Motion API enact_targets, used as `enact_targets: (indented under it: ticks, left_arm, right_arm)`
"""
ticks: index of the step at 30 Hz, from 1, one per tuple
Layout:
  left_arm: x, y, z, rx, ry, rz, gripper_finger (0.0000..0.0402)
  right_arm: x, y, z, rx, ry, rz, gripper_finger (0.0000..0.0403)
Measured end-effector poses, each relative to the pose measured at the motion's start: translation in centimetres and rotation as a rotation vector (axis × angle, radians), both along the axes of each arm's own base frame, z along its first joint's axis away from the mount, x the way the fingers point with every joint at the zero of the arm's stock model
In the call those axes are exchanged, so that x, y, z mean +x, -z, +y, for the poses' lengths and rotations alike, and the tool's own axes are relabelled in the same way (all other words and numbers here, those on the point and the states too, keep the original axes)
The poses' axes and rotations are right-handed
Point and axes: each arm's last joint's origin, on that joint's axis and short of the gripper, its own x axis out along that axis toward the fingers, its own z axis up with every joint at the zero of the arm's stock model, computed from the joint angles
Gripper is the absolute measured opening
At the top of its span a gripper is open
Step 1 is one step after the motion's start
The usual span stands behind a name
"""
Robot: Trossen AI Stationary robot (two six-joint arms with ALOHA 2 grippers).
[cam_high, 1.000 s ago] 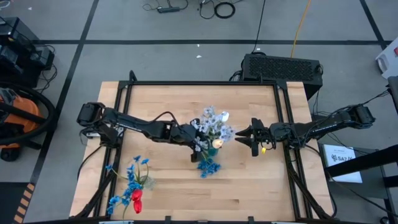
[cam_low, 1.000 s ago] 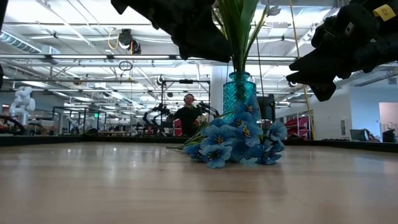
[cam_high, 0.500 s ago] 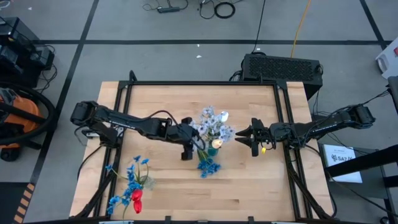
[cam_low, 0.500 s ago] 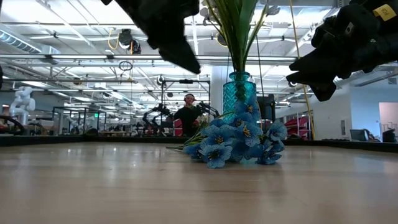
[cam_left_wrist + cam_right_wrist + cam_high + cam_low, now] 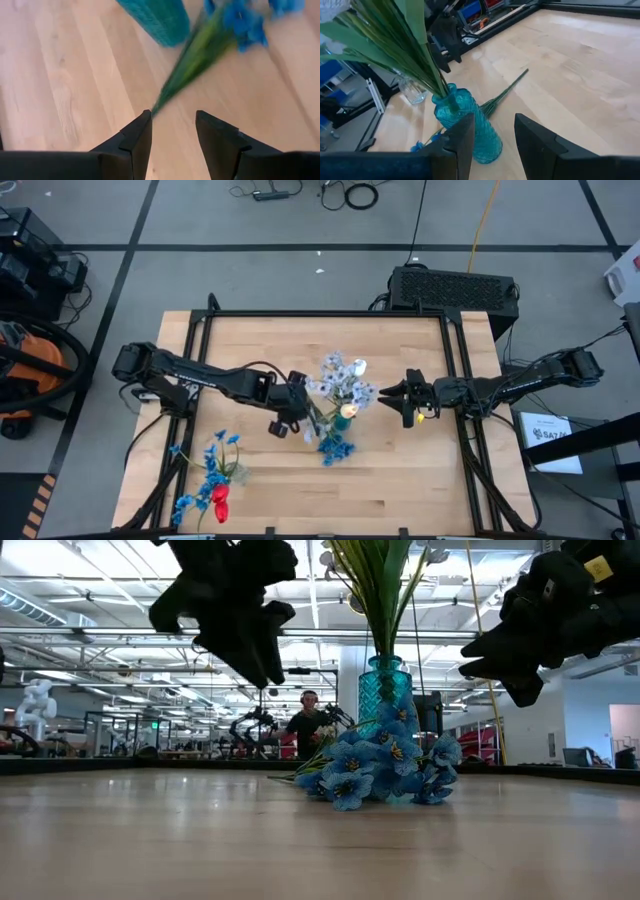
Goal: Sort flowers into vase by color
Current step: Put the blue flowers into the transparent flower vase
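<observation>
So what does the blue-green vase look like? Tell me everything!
The vase is see-through teal, glass by the look of it, with a criss-cross pattern, a wide body and a narrower neck. It stands upright near the middle of the wooden table. Long green stems fan out of its mouth. A bright blue spray lies on the table right beside its base. No gripper touches it.

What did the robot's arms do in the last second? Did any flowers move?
The left claw drew back from the teal vase toward its own side of the table, open and empty. The right claw stayed hovering on the other side of the vase. The bright blue spray still lies at the vase's foot, and the blue and red flowers stayed near the front left corner.
</observation>
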Motion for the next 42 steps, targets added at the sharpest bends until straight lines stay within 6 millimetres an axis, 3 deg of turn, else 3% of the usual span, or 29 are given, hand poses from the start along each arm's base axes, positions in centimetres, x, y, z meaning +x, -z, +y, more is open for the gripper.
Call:
enact_targets:
  ticks: [9,27,33,42]
  left_arm:
    - [0.5,1.7,1.2,0.069,0.042,0.089,0.0160]
    - [-1.0,1.0,5.9,-0.043,-0.040,0.159,0.0160]
    - [-2.4,3.7,6.3,-0.051,-0.028,0.235,0.0160]
    - [-1.7,5.6,5.8,0.043,0.156,0.043,0.0160]
  right_arm:
    - [-0.1,0.3,0.0,0.048,0.014,0.028,0.0132]
    - [-0.1,0.4,-0.1,0.059,0.064,0.028,0.0132]
    - [-0.2,0.5,-0.1,0.073,0.069,0.039,0.0132]
    - [-0.2,0.7,-0.2,0.077,0.072,0.058,0.0132]
